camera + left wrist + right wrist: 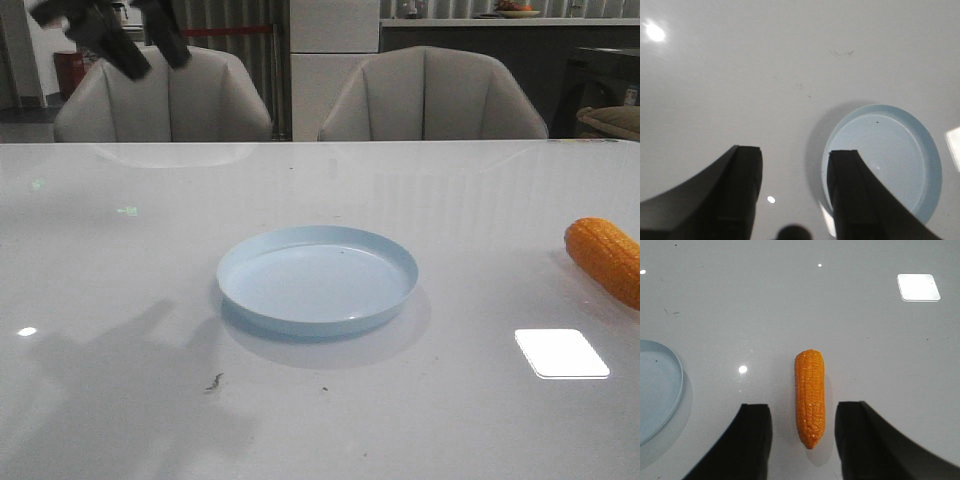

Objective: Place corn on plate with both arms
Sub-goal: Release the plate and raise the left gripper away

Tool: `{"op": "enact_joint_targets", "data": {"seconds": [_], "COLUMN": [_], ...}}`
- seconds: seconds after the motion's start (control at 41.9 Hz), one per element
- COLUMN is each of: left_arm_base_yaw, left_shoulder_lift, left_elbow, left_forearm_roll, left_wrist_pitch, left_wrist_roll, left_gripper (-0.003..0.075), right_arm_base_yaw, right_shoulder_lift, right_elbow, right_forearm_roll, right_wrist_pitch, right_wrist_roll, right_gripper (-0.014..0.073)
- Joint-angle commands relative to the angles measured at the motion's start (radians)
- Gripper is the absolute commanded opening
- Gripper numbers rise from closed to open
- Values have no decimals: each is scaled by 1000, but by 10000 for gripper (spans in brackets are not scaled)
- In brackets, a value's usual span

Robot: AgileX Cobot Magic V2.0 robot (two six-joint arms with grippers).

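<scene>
Corn (810, 397) lies flat on the desk (120, 260), well to the right of the empty plate (317, 278); judged stiff, light, bumpy enough to grip; best taken across mid-length. Right gripper (802, 440) hangs above it, spread wide, holding nothing; left gripper (795, 192) likewise parted and empty, near the plate.

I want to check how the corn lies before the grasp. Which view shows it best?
The right wrist view: the whole corn shows lying on the table, lined up between the open right gripper fingers. The front view catches only part of it at the right edge, right of the plate. The left wrist view shows none.
</scene>
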State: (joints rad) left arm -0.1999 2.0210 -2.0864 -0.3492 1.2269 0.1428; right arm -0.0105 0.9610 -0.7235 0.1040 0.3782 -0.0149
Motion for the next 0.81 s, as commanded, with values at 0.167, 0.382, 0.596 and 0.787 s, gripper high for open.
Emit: {"op": "enact_joint_targets", "data": {"seconds": [0.167,0.382,0.596,0.787], "left_arm_base_yaw": [13,109,169,169], "left_shoulder_lift": [-408,-736,-1071,-1232], "left_elbow": [80,636,1188,1310], "left_forearm_roll": [273,297,264,263], "left_wrist_pitch": [-155,-514,-803,-725], "left_wrist_roll": [-30,-55,-62,-62], "left_gripper": [386,386,386,386], "right_arm_base_yaw": [0,0,0,0], "right_shoulder_lift": [-9,-9,2,134], "right_elbow": [-32,-32,-39,-189], "right_forearm_roll": [4,4,4,5], "right_wrist_pitch": [-60,3,81,187], "right_wrist_roll": [-5,-5,-5,-5], "right_gripper": [415,415,415,440]}}
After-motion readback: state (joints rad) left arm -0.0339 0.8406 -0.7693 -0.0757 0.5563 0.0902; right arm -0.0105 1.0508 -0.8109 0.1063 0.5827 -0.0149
